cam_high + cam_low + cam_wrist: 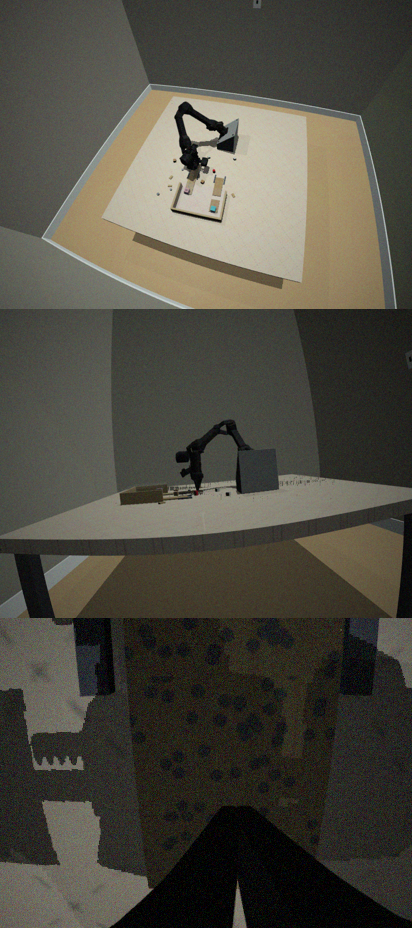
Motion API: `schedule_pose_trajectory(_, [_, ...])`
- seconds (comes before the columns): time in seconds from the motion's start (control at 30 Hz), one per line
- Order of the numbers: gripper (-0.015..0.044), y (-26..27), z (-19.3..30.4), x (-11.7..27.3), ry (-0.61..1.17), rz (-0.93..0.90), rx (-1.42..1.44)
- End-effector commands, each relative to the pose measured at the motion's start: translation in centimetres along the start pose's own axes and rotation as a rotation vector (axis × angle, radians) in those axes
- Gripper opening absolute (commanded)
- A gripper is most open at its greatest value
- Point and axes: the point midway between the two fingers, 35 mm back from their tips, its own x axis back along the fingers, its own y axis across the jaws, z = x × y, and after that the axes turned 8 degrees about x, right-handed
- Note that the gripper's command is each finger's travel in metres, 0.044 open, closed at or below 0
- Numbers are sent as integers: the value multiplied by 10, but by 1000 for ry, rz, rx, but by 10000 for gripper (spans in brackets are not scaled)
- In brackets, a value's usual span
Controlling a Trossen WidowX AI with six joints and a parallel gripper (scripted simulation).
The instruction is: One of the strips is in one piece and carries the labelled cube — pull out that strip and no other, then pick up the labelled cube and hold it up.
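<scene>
The left strip (190, 185) (200, 735) carries a pink cube (186, 190) at its far end inside the walled tray; no gap shows in its visible length. Its near part is shadowed and partly hidden by the arm. The right strip shows as two pieces, a long one (218, 187) and a short one (214, 202), with a gap between them. A cyan cube (213, 209) sits on the short piece. No label is readable. My gripper (198, 490) (235, 819) is shut and empty, pointing down over the left strip's near part. Whether the tips touch the strip is unclear.
The tray (196, 213) (142, 497) has walls on three sides. Dark guides (92, 660) flank the left strip. A red block (214, 171) (196, 492) and a wooden cube (202, 182) (175, 493) stand between the strips' near ends. Several small pieces lie left of the tray.
</scene>
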Motion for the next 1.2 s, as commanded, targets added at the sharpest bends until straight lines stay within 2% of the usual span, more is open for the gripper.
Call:
schedule_pose_trajectory(0.0, [0, 3, 13, -5, 23, -8, 8])
schedule_pose_trajectory(1.17, [0, 11, 65, -4, 25, -8, 10])
